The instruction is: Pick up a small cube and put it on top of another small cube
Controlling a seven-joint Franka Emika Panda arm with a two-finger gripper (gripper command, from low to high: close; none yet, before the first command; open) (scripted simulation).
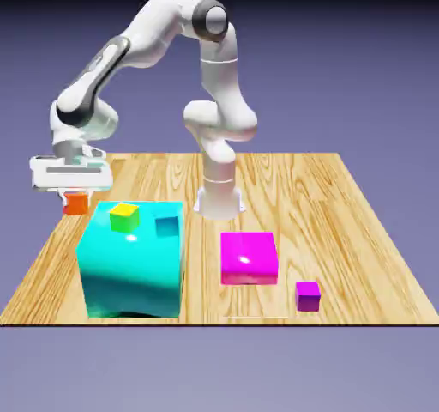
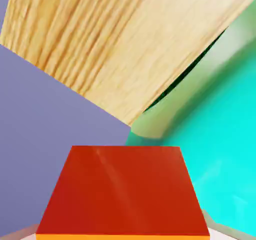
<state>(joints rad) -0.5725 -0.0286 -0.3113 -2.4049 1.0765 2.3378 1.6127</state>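
The small orange cube [image 1: 77,202] hangs in my gripper [image 1: 75,197], which is shut on it, over the table's left edge in the exterior view and just left of the big cyan block [image 1: 133,260]. In the hand view the orange cube [image 2: 122,191] fills the bottom middle and hides most of the fingers. The tiny teal cube [image 1: 166,226] rests on top of the cyan block, right of a small yellow-green cube [image 1: 124,217]. The held cube is roughly level with the block's top and well left of the teal cube.
A flat magenta block [image 1: 249,257] lies right of the cyan block, with a small purple cube [image 1: 308,295] near the table's front edge. In the hand view the wooden table [image 2: 125,44] lies at the top and the cyan block [image 2: 220,149] at the right.
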